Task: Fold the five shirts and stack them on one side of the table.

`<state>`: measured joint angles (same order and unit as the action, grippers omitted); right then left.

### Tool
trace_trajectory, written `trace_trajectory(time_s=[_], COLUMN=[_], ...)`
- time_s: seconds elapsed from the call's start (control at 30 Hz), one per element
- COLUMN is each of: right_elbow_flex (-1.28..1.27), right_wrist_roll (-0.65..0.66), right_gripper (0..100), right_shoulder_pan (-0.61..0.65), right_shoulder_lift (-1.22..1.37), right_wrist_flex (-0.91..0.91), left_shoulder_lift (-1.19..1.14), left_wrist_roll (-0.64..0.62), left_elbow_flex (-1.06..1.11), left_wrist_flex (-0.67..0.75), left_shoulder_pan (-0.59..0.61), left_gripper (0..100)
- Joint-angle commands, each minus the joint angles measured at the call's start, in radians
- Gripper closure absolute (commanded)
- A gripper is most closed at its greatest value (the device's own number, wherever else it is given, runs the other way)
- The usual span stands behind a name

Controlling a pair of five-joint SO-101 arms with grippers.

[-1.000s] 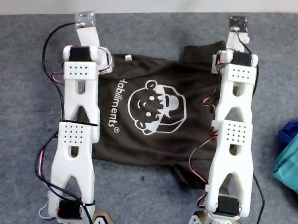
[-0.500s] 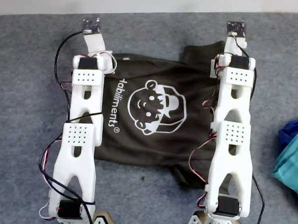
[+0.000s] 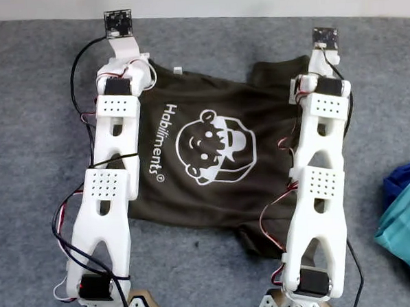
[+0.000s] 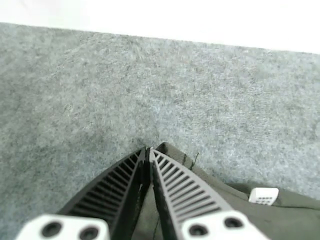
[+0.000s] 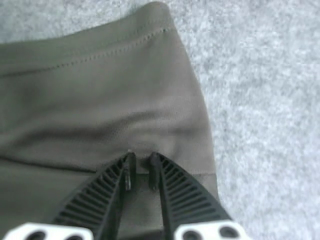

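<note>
Two arms are stretched over a dark brown shirt [image 3: 213,174] spread print-up on the grey table [image 3: 32,135]. Over the past second the left arm has been pushed farther out from its base. The hem corner has been drawn along with it, so the lettering beside that arm is now uncovered. The left gripper [image 4: 149,152] is closed, with the shirt's corner pinched at its tips. Bare table lies beyond them, and a white label [image 4: 263,195] lies just to one side. The right gripper [image 5: 141,167] is nipped on a ridge of sleeve cloth and has hardly shifted.

The shirt is judged to be pulled flat for folding, not yet folded. A heap of blue and teal clothes [image 3: 408,218] lies well apart from the right gripper. Both arms lie across the shirt's sides, which may hinder a fold.
</note>
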<state>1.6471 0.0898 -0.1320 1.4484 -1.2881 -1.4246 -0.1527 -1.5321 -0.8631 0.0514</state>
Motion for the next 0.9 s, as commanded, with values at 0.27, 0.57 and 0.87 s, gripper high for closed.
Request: trace_trajectory(time_s=[0.27, 0.57, 0.87], right_elbow_flex=[0.097, 0.096, 0.105], right_wrist_roll=[-0.055, -0.055, -0.052], right_gripper=[79.3, 85.8, 99.2], right_shoulder_pan=[-0.005, -0.012, -0.030], right_shoulder_lift=[0.048, 0.058, 0.048], right_wrist_flex=[0.133, 0.128, 0.120], left_shoulder_lift=[-0.054, -0.107, -0.097], left_wrist_roll=[0.011, 0.015, 0.012], left_elbow_flex=[-0.010, -0.012, -0.025], left_wrist_flex=[0.077, 0.117, 0.120], left_shoulder_pan=[0.018, 0.013, 0.013], left_gripper=[99, 99, 99])
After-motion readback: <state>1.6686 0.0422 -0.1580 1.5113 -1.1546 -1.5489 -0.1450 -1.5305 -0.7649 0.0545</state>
